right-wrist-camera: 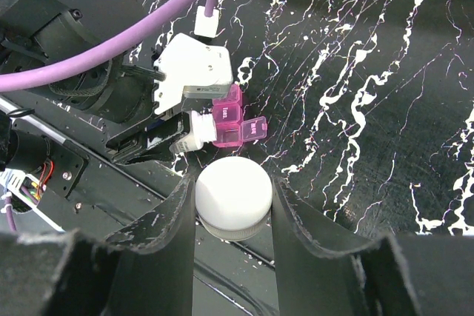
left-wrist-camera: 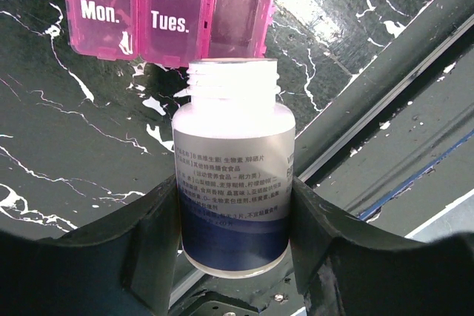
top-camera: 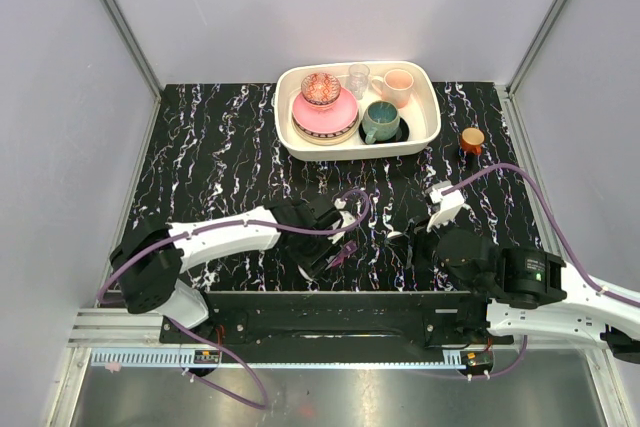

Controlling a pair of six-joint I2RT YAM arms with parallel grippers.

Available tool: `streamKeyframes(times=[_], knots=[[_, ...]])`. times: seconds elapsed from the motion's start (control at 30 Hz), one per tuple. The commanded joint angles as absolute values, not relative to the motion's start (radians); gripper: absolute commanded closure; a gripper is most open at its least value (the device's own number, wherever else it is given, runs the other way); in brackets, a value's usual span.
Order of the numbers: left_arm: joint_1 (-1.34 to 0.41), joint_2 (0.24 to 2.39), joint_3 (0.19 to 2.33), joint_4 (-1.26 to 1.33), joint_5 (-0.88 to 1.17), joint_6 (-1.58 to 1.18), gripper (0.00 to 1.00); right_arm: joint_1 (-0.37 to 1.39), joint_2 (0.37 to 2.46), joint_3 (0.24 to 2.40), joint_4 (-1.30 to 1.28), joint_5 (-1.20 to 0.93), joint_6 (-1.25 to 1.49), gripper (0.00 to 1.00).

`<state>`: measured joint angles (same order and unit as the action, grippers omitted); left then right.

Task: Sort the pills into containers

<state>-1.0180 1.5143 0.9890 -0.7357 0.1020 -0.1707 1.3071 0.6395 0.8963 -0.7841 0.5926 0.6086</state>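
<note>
Left gripper (left-wrist-camera: 233, 209) is clenched on a white bottle (left-wrist-camera: 233, 138), its two dark fingers pressing the label from both sides. Right gripper (right-wrist-camera: 232, 183) is closed around a white cap (right-wrist-camera: 231, 205), which sits between its fingers, just above the table's near edge.

Both arms reach over the black marbled table (top-camera: 220, 147) and their grippers come near each other at the front middle. At the far side stands a cream tray (top-camera: 350, 152) with stacked pink bowls (top-camera: 324, 112), a teal mug (top-camera: 380, 122), a pink mug (top-camera: 397, 85) and a small glass (top-camera: 358, 77) inside. Well apart from the grippers, right of the tray, stands a small brown jar (top-camera: 471, 139) with an orange lid.

The bottle has no cap on its threaded neck, and the neck points at the pill box (left-wrist-camera: 172, 20). What is inside the bottle I cannot tell.

The magenta pill box lies flat on the table, just beside the bottle mouth; whether they touch I cannot tell. The lids marked "Mon." and "Tues." are closed. Next to "Tues." is an open compartment (left-wrist-camera: 238, 20), its lid flipped back, and the bottle mouth is directly in front of it.
</note>
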Motion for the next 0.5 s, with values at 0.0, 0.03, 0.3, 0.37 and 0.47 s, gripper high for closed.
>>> streamKeyframes(times=[0.0, 0.03, 0.3, 0.37, 0.47], knots=[[-1.014, 1.528, 1.042, -0.759, 0.118, -0.149, 1.0, 1.308, 0.629, 0.893, -0.775, 0.612, 0.627, 1.0], [-1.014, 1.529, 1.046, -0.762, 0.118, -0.144, 1.0, 1.31, 0.627, 0.893, -0.775, 0.611, 0.626, 1.0], [-1.014, 1.548, 1.065, -0.787, 0.12, -0.135, 1.0, 1.31, 0.621, 0.891, -0.781, 0.612, 0.63, 1.0], [-1.014, 1.549, 1.069, -0.792, 0.12, -0.133, 1.0, 1.308, 0.62, 0.891, -0.781, 0.611, 0.63, 1.0], [-1.012, 1.557, 1.08, -0.802, 0.118, -0.13, 1.0, 1.308, 0.618, 0.89, -0.781, 0.611, 0.632, 1.0]])
